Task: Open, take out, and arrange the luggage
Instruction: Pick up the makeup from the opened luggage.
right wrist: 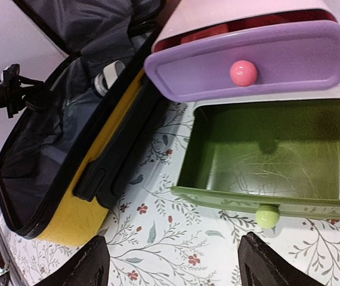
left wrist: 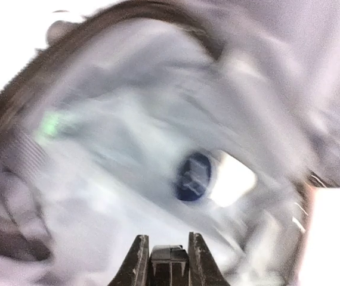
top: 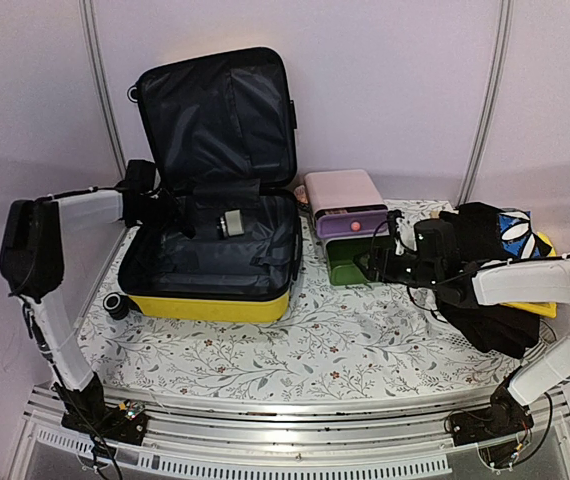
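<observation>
Only the top view gives you the whole luggage (top: pixel 208 303). Its yellow shell lies flat on the floral tablecloth (top: pixel 345 340), with the lid upright against the back wall and black lining showing. The right wrist view adds its yellow side and black trim close up. The left wrist view is mostly motion-blurred lining.

The left arm reaches in over the luggage's left rim, and the left gripper (top: pixel 175 213) is inside, over the lower half. Its fingers (left wrist: pixel 137 265) stand close together with a dark blurred bit between them, so you can't tell if that's a grip.

Just right of the luggage is the drawer box (right wrist: pixel 247 65), with a pink body and a purple top drawer with a pink knob. Its green bottom drawer (right wrist: pixel 265 149) is pulled out, bare floor showing. The right gripper (right wrist: pixel 173 268) hangs in front of that drawer, jaws spread wide, holding nothing.

Further right of the luggage, partly hidden by the right arm, are a black fabric heap (top: pixel 495 325) and a blue patterned box (top: pixel 514 228).

In the luggage, near the hinge, is one small cylinder-like item (top: pixel 230 222). Its dark round end faces the left wrist camera. A black wheel (top: pixel 115 305) sits at the luggage's front-left corner.
</observation>
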`<state>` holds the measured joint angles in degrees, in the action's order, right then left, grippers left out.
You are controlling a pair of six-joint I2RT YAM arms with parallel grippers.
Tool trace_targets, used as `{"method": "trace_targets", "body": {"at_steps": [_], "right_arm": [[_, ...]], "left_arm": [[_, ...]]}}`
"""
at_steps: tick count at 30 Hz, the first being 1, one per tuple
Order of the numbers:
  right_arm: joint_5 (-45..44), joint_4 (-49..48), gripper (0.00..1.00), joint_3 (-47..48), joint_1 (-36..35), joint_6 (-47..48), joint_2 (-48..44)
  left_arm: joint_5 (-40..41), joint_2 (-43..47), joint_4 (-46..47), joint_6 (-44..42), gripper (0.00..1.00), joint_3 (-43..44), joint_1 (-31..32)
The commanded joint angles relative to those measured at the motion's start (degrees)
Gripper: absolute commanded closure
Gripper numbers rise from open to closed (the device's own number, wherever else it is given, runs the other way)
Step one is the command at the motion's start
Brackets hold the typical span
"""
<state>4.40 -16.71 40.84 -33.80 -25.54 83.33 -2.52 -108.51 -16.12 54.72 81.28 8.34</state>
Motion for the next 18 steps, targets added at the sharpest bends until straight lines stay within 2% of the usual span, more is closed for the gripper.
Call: {"method": "trace_targets", "body": {"at_steps": [1, 4, 8, 11, 13, 18], "right_arm": [[10.25, -0.86, 0.24, 2.63, -0.31, 3.28, -2.52], [17.10, -0.76, 0.24, 3.83, -0.34, 2.81, -4.05], [23.55, 1.31, 0.23, 5.98, -0.30, 0.35, -6.24], [27.07, 1.94, 0.23, 6.26, -0.38, 1.75, -9.44], [25.42, 3.49, 0.22, 5.78, -0.66, 5.41, -11.90], [18.48, 7.52, 0.16, 6.40, -2.25, 23.35, -16.86]], "left_arm": [[-19.11, 12.13, 27.45, -4.81, 1.00, -14.28, 1.64], [-28.66, 18.36, 39.10, -4.78, 1.00, -21.55, 3.86], [-38.40, 21.79, 50.41, -3.83, 1.00, -26.82, 8.49], [-38.88, 22.25, 55.21, -1.41, 1.00, -29.05, 12.14], [-39.20, 21.48, 57.96, 1.60, 1.00, -29.40, 14.49], [-41.48, 17.36, 63.01, 7.29, 1.00, -27.25, 20.57]]}}
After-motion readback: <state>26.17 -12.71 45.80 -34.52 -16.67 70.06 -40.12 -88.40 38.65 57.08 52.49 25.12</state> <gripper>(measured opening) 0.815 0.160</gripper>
